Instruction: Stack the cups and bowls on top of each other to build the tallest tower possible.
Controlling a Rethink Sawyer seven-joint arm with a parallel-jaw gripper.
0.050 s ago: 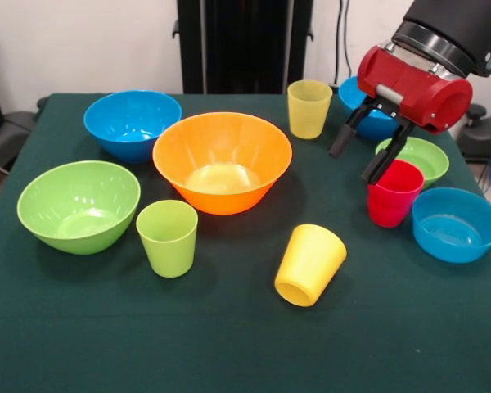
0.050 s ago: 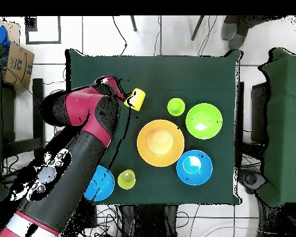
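The large orange bowl (image 1: 221, 164) (image 2: 161, 142) stands mid-table. Around it are a blue bowl (image 1: 132, 123) (image 2: 194, 167), a large lime green bowl (image 1: 78, 205) (image 2: 203, 121), an upright lime green cup (image 1: 167, 237) (image 2: 176, 107) and a pale yellow cup (image 1: 308, 108) (image 2: 126, 179). A bright yellow cup (image 1: 310, 264) (image 2: 135, 99) lies on its side. My gripper (image 1: 352, 165) hangs open and empty just left of the upright red cup (image 1: 394, 192), one finger well above its rim. A small green bowl (image 1: 416, 157), a shallow blue bowl (image 1: 457, 223) and another blue bowl (image 1: 368, 110) (image 2: 101, 183) sit nearby. Nothing is stacked.
Dark green cloth covers the table (image 1: 229, 344). In the overhead view my arm (image 2: 82, 136) hides the red cup and the small bowls. A cardboard box (image 2: 18, 62) lies on the floor beyond the table's corner.
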